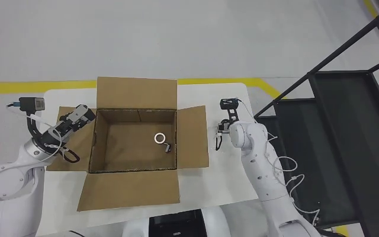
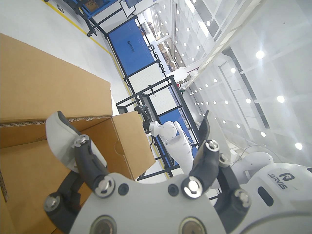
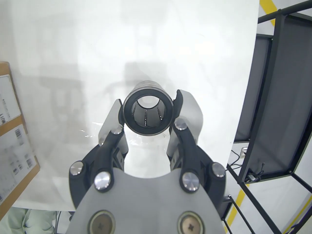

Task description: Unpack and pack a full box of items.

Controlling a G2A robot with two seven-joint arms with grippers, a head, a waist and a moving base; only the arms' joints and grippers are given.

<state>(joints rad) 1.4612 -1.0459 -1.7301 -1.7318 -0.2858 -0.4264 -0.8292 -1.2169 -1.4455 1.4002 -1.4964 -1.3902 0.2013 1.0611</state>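
Observation:
An open cardboard box (image 1: 112, 157) stands in the middle of the white table, flaps spread. Inside it lie a white ring (image 1: 159, 138) and a small dark metal part (image 1: 167, 147). My right gripper (image 3: 148, 112) hangs over the bare table beyond the box's right flap, shut on a metal cylinder bearing (image 3: 147, 113) with a hollow bore. In the top view that gripper (image 1: 220, 131) sits just right of the flap. My left gripper (image 2: 129, 132) is open and empty, tilted up beside the box's left wall (image 2: 61, 113); from above it (image 1: 80, 117) is over the left flap.
A black metal rack (image 1: 331, 118) stands right of the table, close to the right arm. The box's right flap (image 3: 12, 132) carries white labels. Yellow floor tape (image 1: 237, 82) runs behind the table. The table strip (image 1: 228, 172) right of the box is bare.

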